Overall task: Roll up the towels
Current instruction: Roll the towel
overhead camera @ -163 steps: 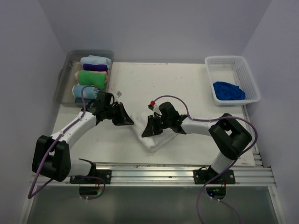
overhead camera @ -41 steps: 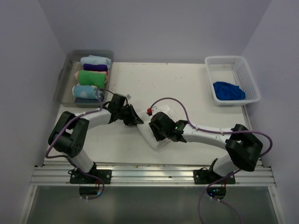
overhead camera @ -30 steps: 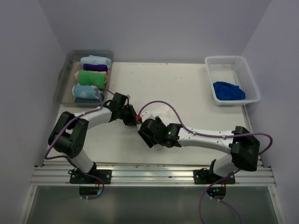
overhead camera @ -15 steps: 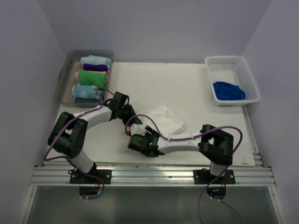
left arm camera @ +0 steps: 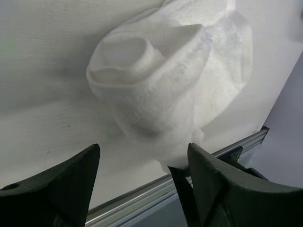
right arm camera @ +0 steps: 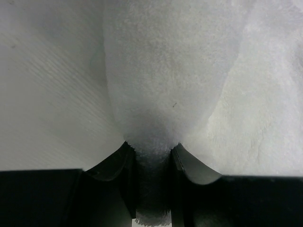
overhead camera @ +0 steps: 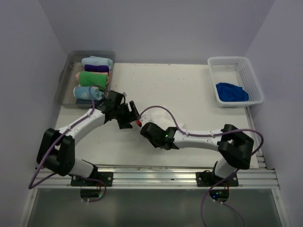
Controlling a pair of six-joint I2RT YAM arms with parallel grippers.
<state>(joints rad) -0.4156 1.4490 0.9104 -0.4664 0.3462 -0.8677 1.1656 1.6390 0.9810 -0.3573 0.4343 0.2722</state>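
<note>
White soft cloth fills my right wrist view. My right claw is pinched tight on a fold of the white towel, and the fluffy fold is squeezed between both fingers.

From above, the white towel lies near the middle of the table. My right claw bites it from the 7 o'clock side. My left claw sits at the towel's 9 o'clock side, just beside it.

My left claw is spread wide and holds nothing. Its two fingers stand apart, and the white towel lies at 12 o'clock from them — a loose, lumpy roll with a curled end showing. The bottom edge of the roll comes very near one finger, but I cannot tell if it touches.

The blue towel is well apart from both claws, bunched up in the white basket at the table's 2 o'clock corner. At the 10 o'clock corner a clear tray holds rolled towels — one of them is the green towel.
</note>
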